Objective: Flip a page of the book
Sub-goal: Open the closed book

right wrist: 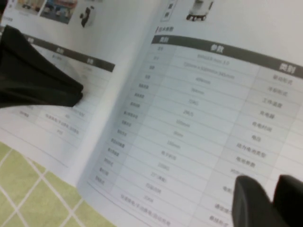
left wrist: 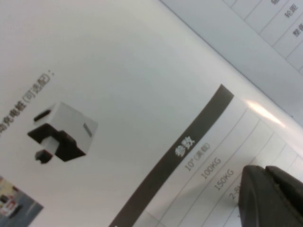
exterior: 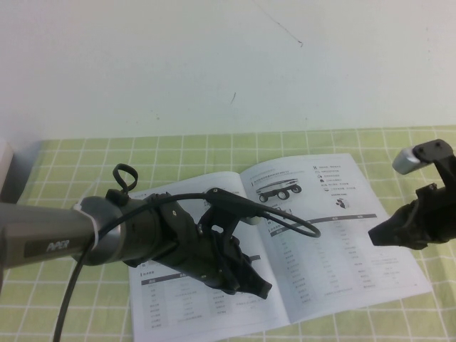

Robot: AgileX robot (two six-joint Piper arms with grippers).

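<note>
since both printed pages lie flat with no leaf lifted or curled, looks like the page turn has not begun; lifting, carrying over and laying down a leaf all appear left to do.

on the left of the high view: long grey left arm with a looping black cable reaching in low across the left-hand page, ending in the black left gripper (exterior: 249,285) with its tip just above or on the lower part of that page, near the centre fold. fingers (left wrist: 270,198) seen pressed together in the left wrist view, nothing between them, hovering close over a glossy page with a dark table header; contact with the paper impossible to confirm.

in the middle: open white paper booklet with printed tables and small product pictures (exterior: 342,235), spread on the green-and-white checked tablecloth (exterior: 92,153), spine running roughly away from the robot.

on the right: black right gripper (exterior: 377,236) held over the outer edge of the right-hand page, pointing inward, apparently clear of the paper. fingers (right wrist: 251,203) close side by side with only a thin slit between, gripping nothing.
</note>
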